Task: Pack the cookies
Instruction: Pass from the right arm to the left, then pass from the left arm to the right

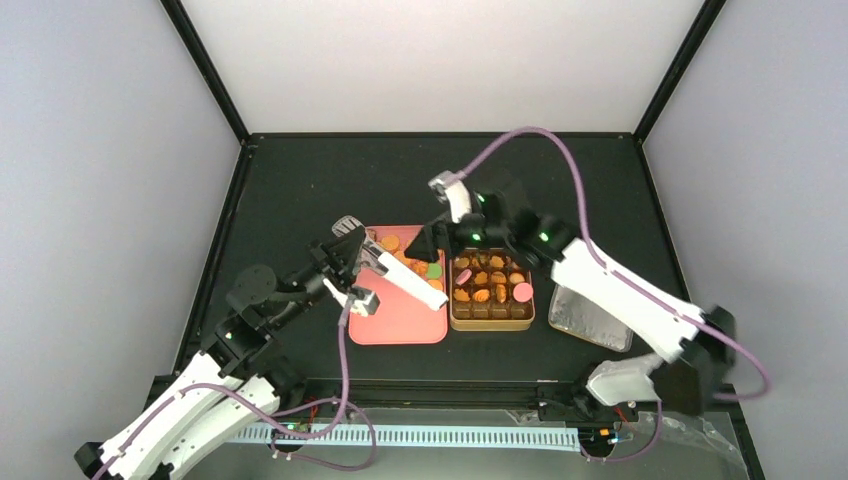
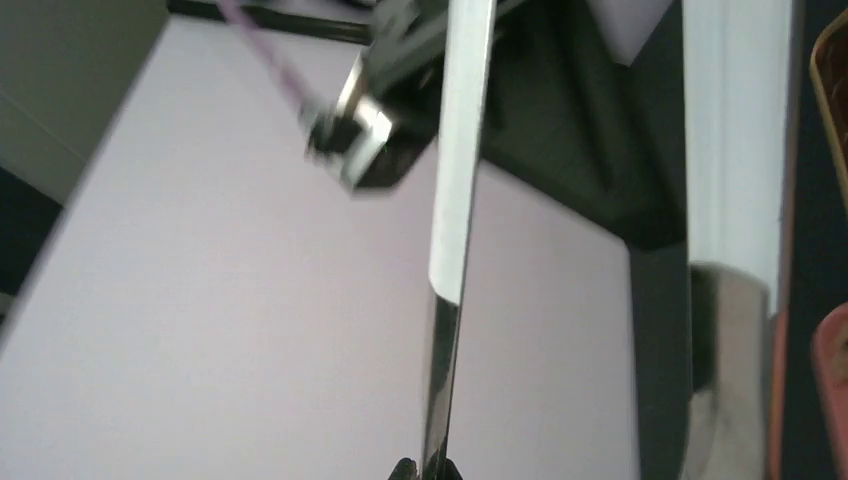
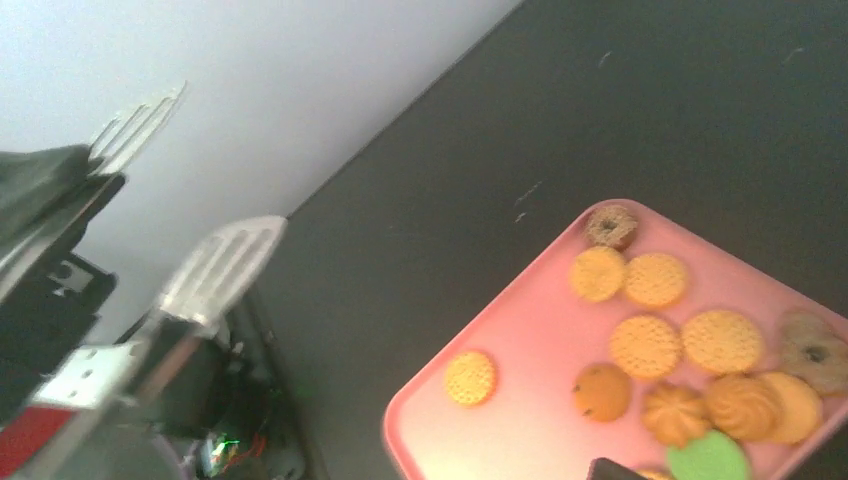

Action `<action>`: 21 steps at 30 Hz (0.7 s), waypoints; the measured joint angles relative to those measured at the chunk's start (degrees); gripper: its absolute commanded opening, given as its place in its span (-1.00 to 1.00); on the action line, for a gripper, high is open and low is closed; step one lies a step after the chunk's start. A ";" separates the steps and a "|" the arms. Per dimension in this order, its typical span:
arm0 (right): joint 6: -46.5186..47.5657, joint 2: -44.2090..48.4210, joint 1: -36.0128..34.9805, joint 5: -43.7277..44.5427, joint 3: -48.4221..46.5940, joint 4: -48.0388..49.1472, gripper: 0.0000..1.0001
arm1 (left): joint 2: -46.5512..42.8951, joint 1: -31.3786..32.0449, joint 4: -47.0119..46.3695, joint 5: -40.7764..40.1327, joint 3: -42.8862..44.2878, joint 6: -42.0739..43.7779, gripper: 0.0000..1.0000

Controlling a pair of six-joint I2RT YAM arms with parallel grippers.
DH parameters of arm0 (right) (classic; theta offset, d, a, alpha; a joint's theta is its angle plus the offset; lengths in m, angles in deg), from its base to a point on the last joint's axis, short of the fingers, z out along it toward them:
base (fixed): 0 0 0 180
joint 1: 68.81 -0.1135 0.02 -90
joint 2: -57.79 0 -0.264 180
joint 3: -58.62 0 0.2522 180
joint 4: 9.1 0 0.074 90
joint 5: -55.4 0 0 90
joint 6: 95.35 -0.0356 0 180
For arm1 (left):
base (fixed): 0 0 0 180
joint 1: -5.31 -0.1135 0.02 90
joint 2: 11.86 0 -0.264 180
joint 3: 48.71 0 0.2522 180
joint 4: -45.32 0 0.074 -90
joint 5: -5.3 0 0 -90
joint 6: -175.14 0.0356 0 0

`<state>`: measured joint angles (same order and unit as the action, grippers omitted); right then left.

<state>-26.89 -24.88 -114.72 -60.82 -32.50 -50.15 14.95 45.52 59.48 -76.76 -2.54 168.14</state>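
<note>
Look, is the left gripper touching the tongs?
Touching. The top view shows the left gripper shut on the tongs over the pink tray. The left wrist view shows one tong arm running straight down into its grip.

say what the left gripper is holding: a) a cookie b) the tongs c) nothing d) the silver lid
b: the left gripper is shut on the tongs, whose white arm reaches out over the pink tray in the top view.
</note>
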 measured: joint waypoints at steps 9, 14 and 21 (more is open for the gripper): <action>13.57 25.66 0.87 12.07 23.30 17.92 0.99 | 14.82 -3.58 16.57 5.60 19.87 -32.39 -0.97; 17.44 31.67 1.01 5.90 23.98 21.99 0.99 | 22.01 -6.91 25.40 16.61 25.55 -46.95 -0.97; 18.93 29.42 1.01 -6.91 18.16 24.35 0.99 | 26.97 -8.66 36.17 29.92 27.10 -55.43 -0.97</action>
<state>-7.96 4.54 -113.71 -67.73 -14.34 -25.80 41.92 36.86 95.65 -46.84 24.56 112.71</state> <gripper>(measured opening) 0.997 0.016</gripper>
